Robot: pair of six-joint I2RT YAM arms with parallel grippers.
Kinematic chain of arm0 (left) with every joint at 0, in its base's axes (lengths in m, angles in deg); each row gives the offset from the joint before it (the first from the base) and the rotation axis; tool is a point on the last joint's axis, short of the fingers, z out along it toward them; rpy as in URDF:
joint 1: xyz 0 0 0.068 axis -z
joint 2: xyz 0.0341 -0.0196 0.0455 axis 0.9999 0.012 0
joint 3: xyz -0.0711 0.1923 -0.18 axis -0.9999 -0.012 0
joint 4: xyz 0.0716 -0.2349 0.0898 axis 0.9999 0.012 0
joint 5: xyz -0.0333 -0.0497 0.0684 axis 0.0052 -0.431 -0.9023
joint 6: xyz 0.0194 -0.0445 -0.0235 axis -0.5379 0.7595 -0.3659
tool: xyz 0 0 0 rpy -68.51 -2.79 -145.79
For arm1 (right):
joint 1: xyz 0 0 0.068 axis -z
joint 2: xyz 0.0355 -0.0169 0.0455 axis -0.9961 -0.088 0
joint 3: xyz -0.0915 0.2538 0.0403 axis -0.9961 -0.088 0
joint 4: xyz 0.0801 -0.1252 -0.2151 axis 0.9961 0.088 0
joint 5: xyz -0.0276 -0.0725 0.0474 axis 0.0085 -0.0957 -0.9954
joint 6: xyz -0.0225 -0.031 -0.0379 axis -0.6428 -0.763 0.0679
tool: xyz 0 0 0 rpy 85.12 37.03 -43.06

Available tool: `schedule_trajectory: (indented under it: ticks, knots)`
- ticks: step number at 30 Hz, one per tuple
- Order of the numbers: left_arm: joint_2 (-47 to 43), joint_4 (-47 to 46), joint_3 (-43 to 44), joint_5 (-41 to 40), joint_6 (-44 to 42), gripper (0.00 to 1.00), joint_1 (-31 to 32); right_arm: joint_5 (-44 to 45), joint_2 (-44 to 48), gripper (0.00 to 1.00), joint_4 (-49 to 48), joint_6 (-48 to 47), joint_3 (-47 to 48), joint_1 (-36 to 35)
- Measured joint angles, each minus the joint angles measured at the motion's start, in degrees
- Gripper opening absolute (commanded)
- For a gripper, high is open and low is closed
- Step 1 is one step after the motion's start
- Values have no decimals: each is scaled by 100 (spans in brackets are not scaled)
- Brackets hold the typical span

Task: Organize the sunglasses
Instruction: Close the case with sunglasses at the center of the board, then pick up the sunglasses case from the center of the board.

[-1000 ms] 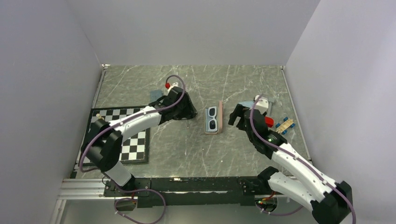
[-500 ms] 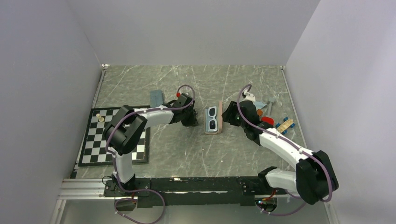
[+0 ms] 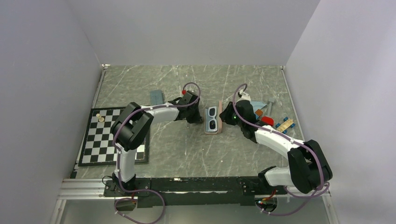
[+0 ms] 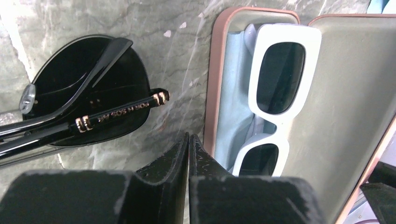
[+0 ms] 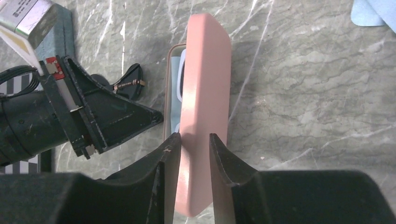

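Note:
A pink case [image 3: 207,131] lies open mid-table, its lid [image 5: 205,84] standing up on the right side. The white sunglasses [image 4: 280,79] rest inside on a light blue cloth [image 4: 231,116]. The black sunglasses [image 4: 88,107] lie folded on the table just left of the case; in the top view my left arm hides them. My left gripper [image 4: 188,136] is shut and empty, its tips by the case's left rim. My right gripper [image 5: 191,136] straddles the lid's top edge with a narrow gap between its fingers. The lid is within that gap.
A chessboard [image 3: 109,135] with two small pieces lies at the left. A slate-blue case [image 3: 156,97] sits behind my left arm. Another blue cloth [image 5: 378,11], a red object [image 3: 267,120] and a blue-and-wood item [image 3: 284,124] lie at the right.
Both arms have swung inward to the pink case, one on each side. The left gripper has closed fully. The right gripper has narrowed from wide open to a small gap.

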Motion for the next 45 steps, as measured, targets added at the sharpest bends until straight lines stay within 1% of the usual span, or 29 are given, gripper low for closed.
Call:
schedule_trajectory:
  ticks: [6, 14, 21, 23, 24, 29, 33, 35, 36, 37, 38, 39, 40, 41, 42, 43, 45]
  knots:
    - [149, 26, 199, 0, -9, 9, 2, -190, -125, 22, -188, -20, 26, 7]
    - [269, 94, 385, 7, -35, 9, 0, -597, -505, 20, -664, 7, 83, 24]
    - [269, 90, 387, 17, -66, 9, 0, -1152, -1355, 20, -1519, 205, 197, -44]
    - [278, 79, 389, 33, -66, 9, 0, -1137, -1790, 19, -1539, 216, 214, -144]
    - [282, 79, 398, 39, -63, 9, 0, -1198, -2006, 19, -1725, 319, 214, -170]
    - [291, 79, 411, 48, -63, 11, 0, -1121, -2568, 18, -2162, 529, 595, -212]
    - [291, 68, 404, 44, -66, 14, 0, -933, -2621, 20, -2240, 610, 632, -260]
    - [264, 52, 382, 46, -94, 16, 2, -778, -2540, 24, -2094, 590, 671, -297]
    - [232, 63, 365, 44, -125, 18, 2, -667, -2450, 30, -1912, 540, 708, -326]
    - [177, 81, 337, 42, -160, 25, 2, -573, -2337, 37, -1694, 479, 730, -337]
    - [98, 87, 302, 39, -208, 35, 4, -474, -2214, 48, -1473, 411, 748, -337]
    - [-44, 111, 238, 33, -289, 52, 4, -339, -2037, 65, -1163, 310, 772, -332]
    - [-240, 140, 170, 7, -396, 72, 4, -201, -1832, 76, -835, 205, 791, -321]
    - [-525, 177, 87, -44, -481, 91, 9, -55, -1587, 87, -505, 90, 807, -317]
    - [-778, 219, 37, -96, -614, 98, 11, 28, -1388, 97, -310, 57, 820, -317]
    - [-1056, 229, -20, -170, -675, 99, 11, 173, -1106, 99, -70, -55, 837, -315]
    - [-1838, 330, -111, -455, -852, 99, 7, 472, -446, 100, 278, -195, 852, -310]
